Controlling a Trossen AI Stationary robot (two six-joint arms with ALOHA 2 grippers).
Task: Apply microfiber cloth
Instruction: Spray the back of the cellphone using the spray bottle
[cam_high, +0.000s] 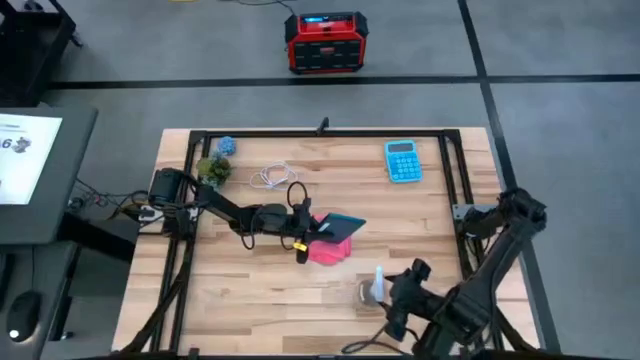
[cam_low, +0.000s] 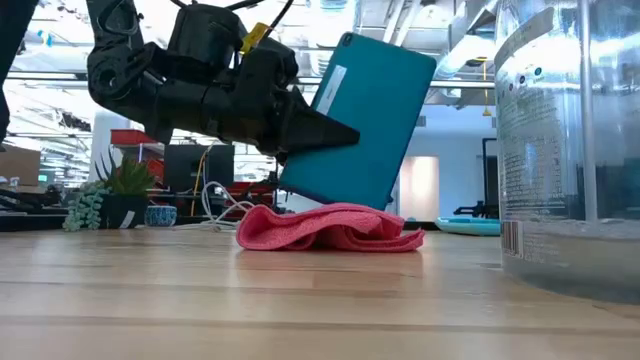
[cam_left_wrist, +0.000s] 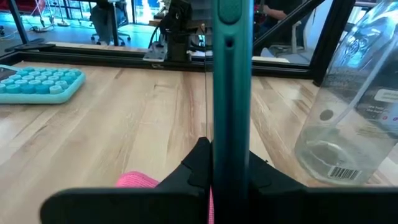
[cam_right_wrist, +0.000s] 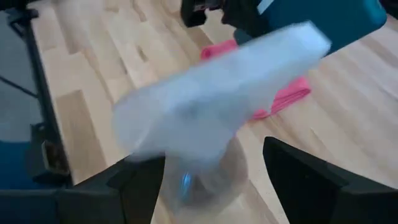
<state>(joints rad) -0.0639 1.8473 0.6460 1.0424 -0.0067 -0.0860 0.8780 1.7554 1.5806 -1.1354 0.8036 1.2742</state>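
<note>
Fingers of the left gripper (cam_low: 300, 125) clamped on a teal tablet (cam_low: 365, 120), held tilted on edge, lower corner touching or just over the pink microfiber cloth (cam_low: 330, 228). Cloth lies bunched on the table (cam_high: 250, 290) near mid-board.

Right gripper (cam_right_wrist: 211, 180) poised over a clear spray bottle (cam_high: 373, 287), fingers spread either side, not closed on it.

Judgement: for a good wipe, lay tablet flatter so its face meets cloth, not just the corner; keep grip firm.

Room: bottle stands near, on cloth's right. Blue calculator (cam_high: 403, 161) and white cable (cam_high: 272, 177) well apart. Bare wood toward the near edge.
</note>
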